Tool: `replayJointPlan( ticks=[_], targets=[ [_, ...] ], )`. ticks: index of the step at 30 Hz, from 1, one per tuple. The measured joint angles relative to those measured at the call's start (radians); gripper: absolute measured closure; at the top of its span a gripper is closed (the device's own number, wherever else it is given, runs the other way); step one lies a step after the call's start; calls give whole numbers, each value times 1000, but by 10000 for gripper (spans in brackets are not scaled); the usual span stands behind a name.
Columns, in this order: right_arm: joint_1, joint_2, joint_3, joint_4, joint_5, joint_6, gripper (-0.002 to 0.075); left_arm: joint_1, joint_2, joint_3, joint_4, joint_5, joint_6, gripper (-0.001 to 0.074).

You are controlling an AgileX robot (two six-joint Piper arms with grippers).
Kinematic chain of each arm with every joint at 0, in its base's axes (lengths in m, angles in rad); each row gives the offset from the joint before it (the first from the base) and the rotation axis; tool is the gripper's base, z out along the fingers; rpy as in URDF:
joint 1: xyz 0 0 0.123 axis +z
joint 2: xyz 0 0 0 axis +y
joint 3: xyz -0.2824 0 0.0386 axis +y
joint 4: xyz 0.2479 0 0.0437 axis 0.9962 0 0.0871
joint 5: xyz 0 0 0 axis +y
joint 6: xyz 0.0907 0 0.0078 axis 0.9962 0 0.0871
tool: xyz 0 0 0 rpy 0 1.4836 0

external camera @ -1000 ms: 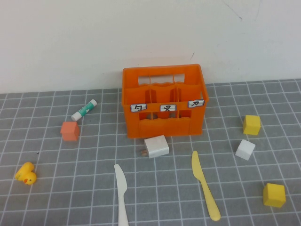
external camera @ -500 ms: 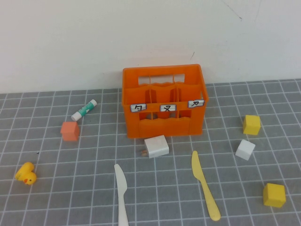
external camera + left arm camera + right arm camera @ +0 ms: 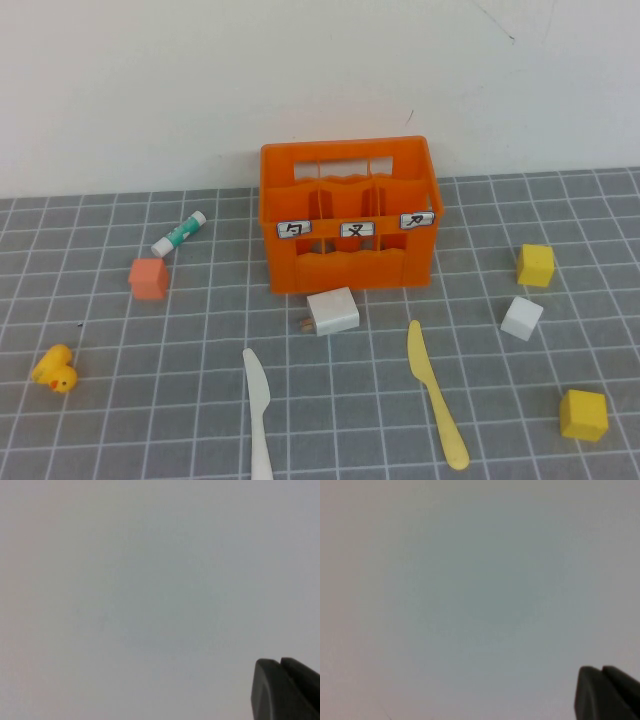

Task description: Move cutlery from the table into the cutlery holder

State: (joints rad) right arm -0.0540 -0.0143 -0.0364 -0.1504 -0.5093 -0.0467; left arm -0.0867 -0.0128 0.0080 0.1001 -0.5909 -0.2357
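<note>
1. Orange slotted plastic crate [image 3: 349,214] stands far centre on the grey gridded table [image 3: 120,400]. Flat white plastic knife [image 3: 258,410] lies near, left of centre; flat yellow plastic knife [image 3: 435,394] near, right of centre. Both out of the crate.
2. Left hand [image 3: 287,690] and right hand [image 3: 607,692] show only in their wrist views, facing blank wall, fingers pressed together, holding nothing.
3. Risk: thin knives lie flat, so a pinch may slip. The white plug block [image 3: 331,311] just in front of the crate could get knocked.
4. Versus earlier frames: nothing has shifted.
</note>
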Motion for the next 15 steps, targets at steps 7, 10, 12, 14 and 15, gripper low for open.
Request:
replayJointPlan(
  ticks=[7, 10, 12, 14, 15],
  targets=[
    [0, 16, -319, -5, 498, -21, 729, 0, 26, -303, -239, 534, 55, 736],
    [0, 96, -434, 3, 677, -25, 729, 0, 115, -405, -264, 731, 35, 736],
    [0, 158, -484, 25, 781, -25, 729, 0, 182, -447, -268, 842, 18, 736],
    [0, 229, -517, 64, 859, -25, 729, 0, 252, -463, -268, 926, 14, 736],
    [0, 257, -523, 84, 882, -27, 729, 0, 277, -465, -268, 954, 14, 736]
  ],
)
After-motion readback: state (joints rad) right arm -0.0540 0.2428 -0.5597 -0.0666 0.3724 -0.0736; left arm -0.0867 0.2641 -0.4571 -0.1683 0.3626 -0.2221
